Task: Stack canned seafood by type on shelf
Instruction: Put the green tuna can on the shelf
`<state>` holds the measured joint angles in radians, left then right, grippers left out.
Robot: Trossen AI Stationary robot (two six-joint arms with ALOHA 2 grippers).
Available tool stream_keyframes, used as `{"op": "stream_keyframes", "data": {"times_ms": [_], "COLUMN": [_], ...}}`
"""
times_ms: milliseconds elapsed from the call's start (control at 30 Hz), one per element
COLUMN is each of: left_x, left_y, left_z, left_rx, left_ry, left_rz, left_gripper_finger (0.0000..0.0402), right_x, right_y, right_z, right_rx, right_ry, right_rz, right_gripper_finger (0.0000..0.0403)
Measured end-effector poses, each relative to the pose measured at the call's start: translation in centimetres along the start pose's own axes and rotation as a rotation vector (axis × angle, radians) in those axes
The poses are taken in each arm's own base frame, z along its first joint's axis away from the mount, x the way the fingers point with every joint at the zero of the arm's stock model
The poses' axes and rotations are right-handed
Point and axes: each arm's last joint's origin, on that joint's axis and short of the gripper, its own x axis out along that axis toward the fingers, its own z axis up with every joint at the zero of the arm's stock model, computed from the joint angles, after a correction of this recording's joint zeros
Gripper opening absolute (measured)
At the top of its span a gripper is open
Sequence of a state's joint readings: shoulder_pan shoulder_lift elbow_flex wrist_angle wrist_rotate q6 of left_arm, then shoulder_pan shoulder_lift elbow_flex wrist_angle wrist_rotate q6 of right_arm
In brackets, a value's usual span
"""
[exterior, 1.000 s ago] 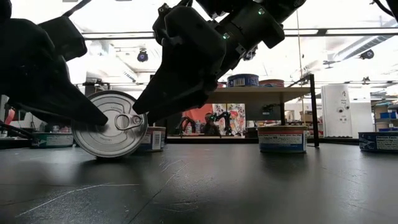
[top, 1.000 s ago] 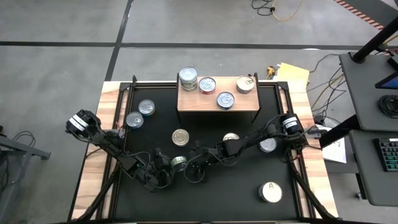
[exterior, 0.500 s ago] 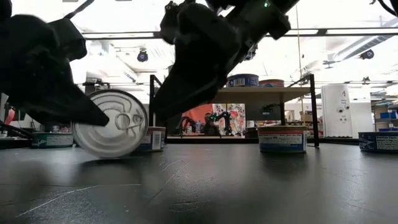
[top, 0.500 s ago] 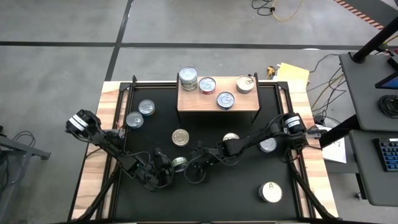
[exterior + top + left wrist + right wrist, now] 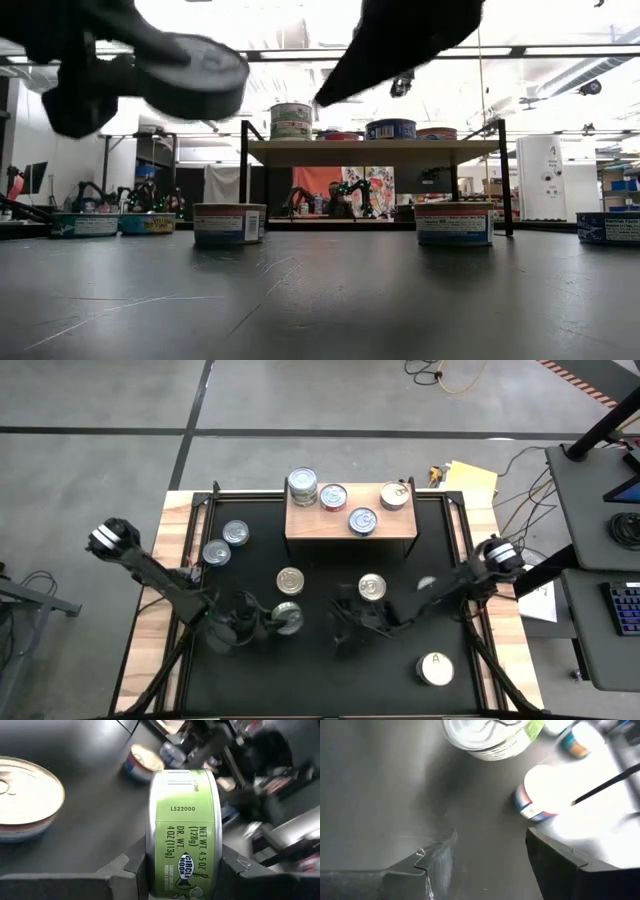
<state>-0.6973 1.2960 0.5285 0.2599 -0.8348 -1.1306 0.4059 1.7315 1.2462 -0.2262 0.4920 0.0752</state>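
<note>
A green-labelled can (image 5: 182,830) hangs above the black table at its near left, with my left gripper (image 5: 278,622) shut on it. In the low view this can (image 5: 190,75) is high above the tabletop. My right gripper (image 5: 490,867) stands open and empty over the table's middle (image 5: 345,628), to the right of the held can. The wooden shelf (image 5: 395,525) at the far side carries a stack of two cans (image 5: 303,485) and three single cans. Several more cans rest on their bases on the table. My left gripper pinches the green-labelled can by its two flat ends (image 5: 151,837) between the two fingers (image 5: 134,870), so the curved label wall faces the wrist camera. The fingers come from the table's left, slanting a little downward. The can is lifted clear and tilted.
Loose cans stand at the left (image 5: 216,552), (image 5: 236,533), in the middle (image 5: 290,580), (image 5: 372,587) and, white-topped with an "A", at the near right (image 5: 435,668). The shelf's dark legs (image 5: 243,175) rise at the far side. Bare black table lies between the near cans.
My left gripper has risen with the green-labelled can, which stood on its rim on the table and now hangs clear and tipped over. My right gripper has drawn back from that can toward the table's right and gone up.
</note>
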Motion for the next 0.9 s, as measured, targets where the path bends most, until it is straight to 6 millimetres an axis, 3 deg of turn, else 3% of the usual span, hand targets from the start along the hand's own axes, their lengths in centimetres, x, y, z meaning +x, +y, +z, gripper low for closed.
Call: {"op": "stream_keyframes", "data": {"times_ms": [233, 400, 600, 900], "left_x": [-1.1, -0.9, -0.4, 0.3], "left_y": [-1.3, -2.5, -2.4, -2.3], "left_z": [2.7, 4.2, 4.7, 5.1], "left_rx": [-0.167, -0.299, -0.334, -0.423], "left_ry": [0.014, 0.092, 0.099, 0.079], "left_rz": [-0.145, -0.350, -0.370, -0.373], "left_gripper_finger": [0.0119, 0.0119, 0.0118, 0.0120], "right_x": [-4.0, -5.7, -6.4, -6.4], "right_y": [2.7, 4.1, 4.4, 4.4], "right_z": [0.6, 2.7, 4.4, 5.2], "right_rx": [-0.290, -0.555, -0.746, -0.947], "right_ry": [-0.116, -0.241, -0.329, -0.311], "right_rz": [-0.186, -0.248, -0.321, -0.365], "right_gripper_finger": [0.0219, 0.0219, 0.0219, 0.0219]}}
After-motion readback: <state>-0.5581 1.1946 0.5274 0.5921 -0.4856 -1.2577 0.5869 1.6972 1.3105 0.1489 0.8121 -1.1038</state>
